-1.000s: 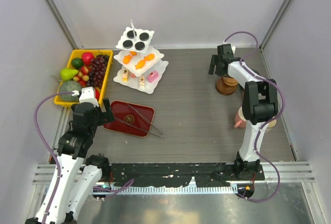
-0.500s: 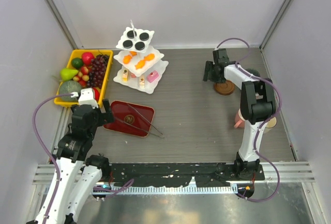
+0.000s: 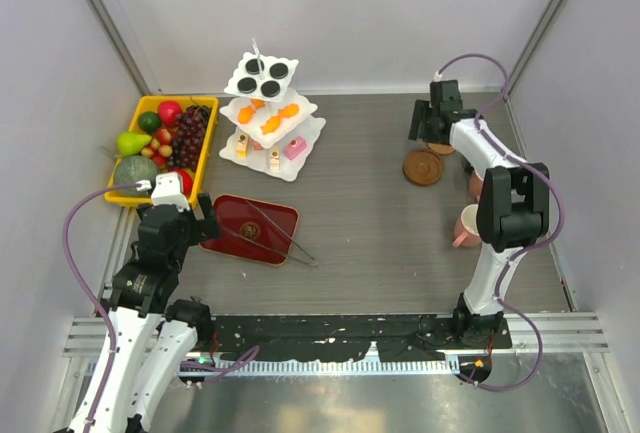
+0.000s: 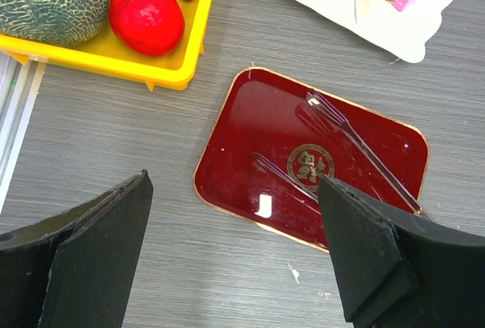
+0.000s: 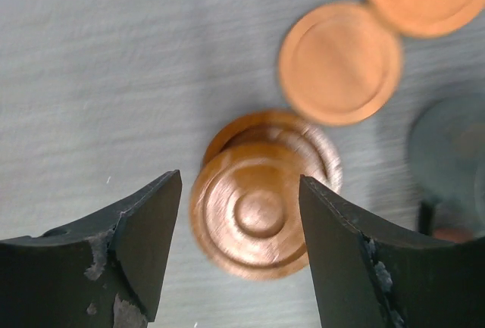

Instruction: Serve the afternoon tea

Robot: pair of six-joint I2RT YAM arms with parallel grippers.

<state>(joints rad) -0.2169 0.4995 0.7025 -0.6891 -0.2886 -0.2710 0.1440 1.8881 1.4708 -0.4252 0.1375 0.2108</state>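
Though parted above the brown coasters (image 5: 261,210), my right jaws grip nothing. Left jaws gape over the red tray (image 4: 250,116).

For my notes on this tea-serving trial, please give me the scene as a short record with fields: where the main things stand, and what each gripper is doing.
stand: white three-tier stand, back left, pastries on every tier
fruit: fruit in the yellow tray, left of the stand
red tray: red tray, near left, metal tongs lying on it
coasters: brown stack on the right, two single coasters beside it
pink mug: pink mug, near right
left gripper: left gripper, open, above the red tray
right gripper: right gripper, jaws either side of the brown stack; grip unclear
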